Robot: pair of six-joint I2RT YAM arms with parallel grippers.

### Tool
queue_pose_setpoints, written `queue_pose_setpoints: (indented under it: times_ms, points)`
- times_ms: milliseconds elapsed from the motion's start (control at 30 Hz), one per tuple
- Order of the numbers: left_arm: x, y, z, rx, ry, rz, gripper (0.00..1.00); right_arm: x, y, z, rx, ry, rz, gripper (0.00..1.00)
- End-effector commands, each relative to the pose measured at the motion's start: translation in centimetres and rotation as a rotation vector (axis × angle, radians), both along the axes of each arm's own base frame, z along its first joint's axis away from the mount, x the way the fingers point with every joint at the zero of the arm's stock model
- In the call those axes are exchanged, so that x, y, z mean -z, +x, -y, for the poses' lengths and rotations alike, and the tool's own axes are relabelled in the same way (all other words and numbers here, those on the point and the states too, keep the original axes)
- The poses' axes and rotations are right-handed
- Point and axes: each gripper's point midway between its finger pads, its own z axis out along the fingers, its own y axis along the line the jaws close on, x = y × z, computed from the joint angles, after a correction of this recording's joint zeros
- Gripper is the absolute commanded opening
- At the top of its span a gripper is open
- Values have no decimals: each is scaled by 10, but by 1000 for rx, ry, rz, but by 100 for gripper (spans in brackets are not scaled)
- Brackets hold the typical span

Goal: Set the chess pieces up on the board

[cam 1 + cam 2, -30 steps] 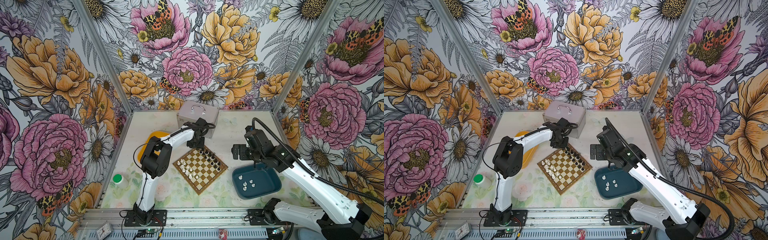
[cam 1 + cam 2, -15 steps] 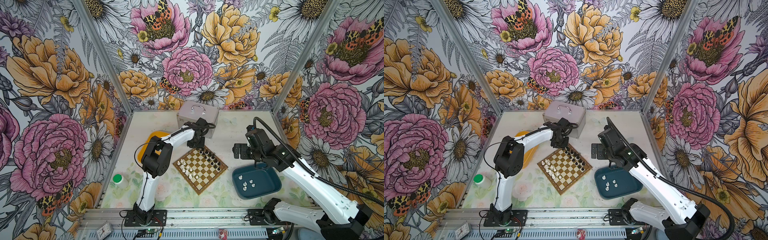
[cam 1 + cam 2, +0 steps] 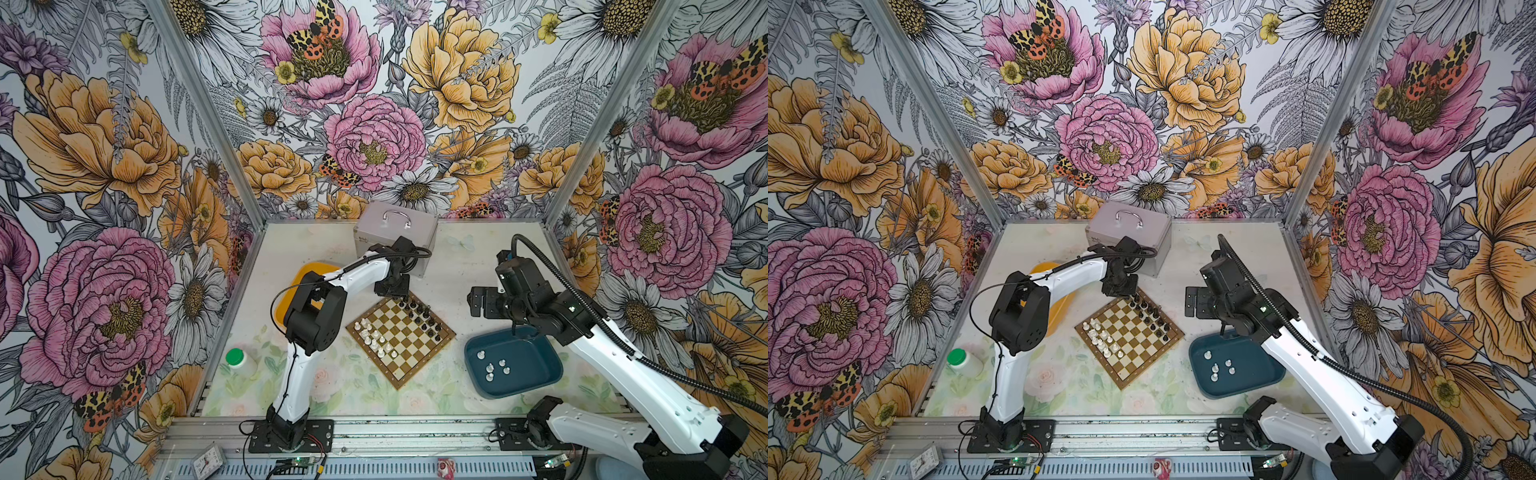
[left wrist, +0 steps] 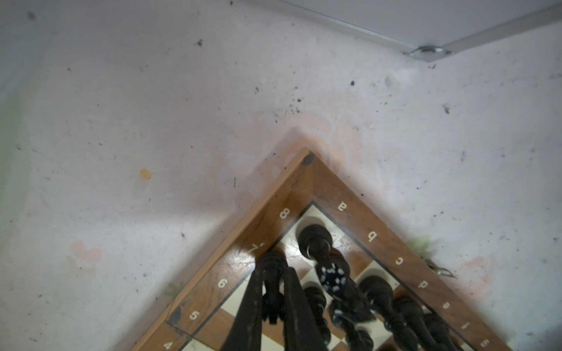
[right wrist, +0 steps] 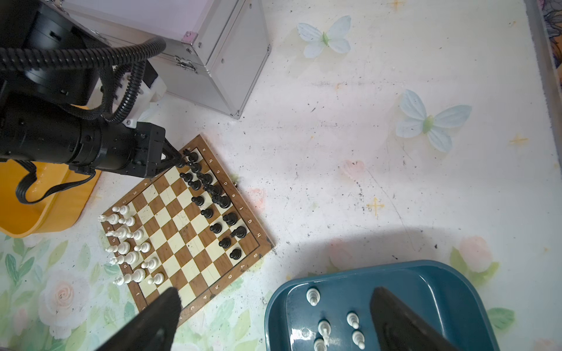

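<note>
Nearest, the right claw point(image 5: 275, 293) is held spread wide above the worktop point(image 5: 334, 136), with nothing between its fingers; their roots are cut off by the frame edge. Beneath it a blue tray point(image 3: 528, 353) is seen, and five white pieces point(image 5: 352, 319) are left in it. Beside the tray, the board point(image 3: 405, 347) is laid cornerwise on the worktop. A white group point(image 5: 124, 246) is crowded along its near left edge, and a black group point(image 5: 209, 194) is ranged along its far right edge. At the board's far corner the left claw point(image 4: 274, 275) is pressed together on one black piece point(image 4: 270, 291), beside the 7 printed on the rim. Whether that piece is stood on its square or lifted clear cannot be told, and its kind is blurred. In both top views the fingers of that claw are hidden under the wrist. A yellow tray point(image 3: 307, 272) is largely covered by the left arm. Farthest back, a metal case point(image 3: 395, 232) is set.
</note>
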Motion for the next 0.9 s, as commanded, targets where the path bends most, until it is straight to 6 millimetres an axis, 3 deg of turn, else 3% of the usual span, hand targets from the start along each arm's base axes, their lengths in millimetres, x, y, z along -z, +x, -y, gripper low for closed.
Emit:
queue_pose_setpoints:
  times_ms: [0, 300, 467, 733, 867]
  points:
    - [-17, 7, 3, -4, -27, 29, 9, -2, 0, 2, -7, 4, 17, 100]
    - [-58, 7, 9, 7, -33, 93, 9, -3, -4, 4, -10, 12, 24, 99]
    - [-88, -2, 23, 29, -51, 137, 9, -2, -12, 6, -16, 33, 25, 100]
    - [-124, -36, 61, 84, -87, 186, 10, 2, -40, 16, -27, 78, 18, 99]
    - [-129, -63, 85, 116, -104, 188, 10, 4, -55, 24, -32, 77, 7, 99]
